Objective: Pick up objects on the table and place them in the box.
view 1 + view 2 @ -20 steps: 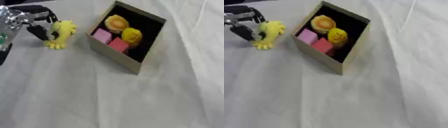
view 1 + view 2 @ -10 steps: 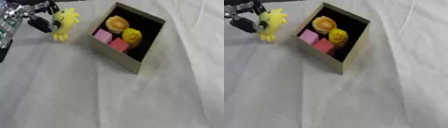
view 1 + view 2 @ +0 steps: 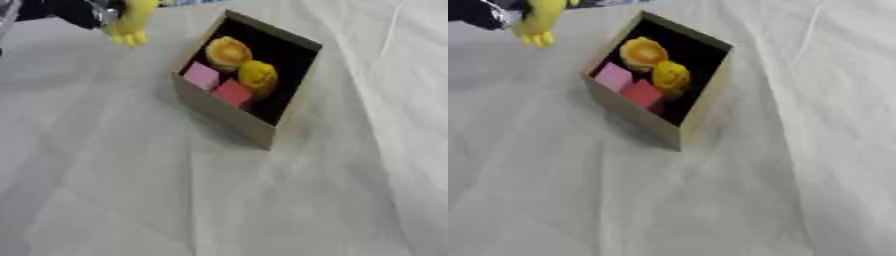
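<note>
A yellow duck-like toy (image 3: 133, 22) hangs in the air at the top left, above the white cloth and left of the box. My left hand (image 3: 79, 11) is shut on it, mostly cut off by the top edge. The tan cardboard box (image 3: 223, 114) with a black inside stands tilted at the upper middle. In it lie a round orange-yellow piece (image 3: 227, 51), a yellow piece (image 3: 258, 76), a pink block (image 3: 202, 76) and a red block (image 3: 232, 92). My right hand shows in neither view.
A white wrinkled cloth (image 3: 219, 200) covers the whole table. Dark and blue shapes (image 3: 605, 3) lie along the far top edge.
My left hand has lifted the yellow toy off the cloth and carried it up and toward the box. The whole picture has also shifted a little.
</note>
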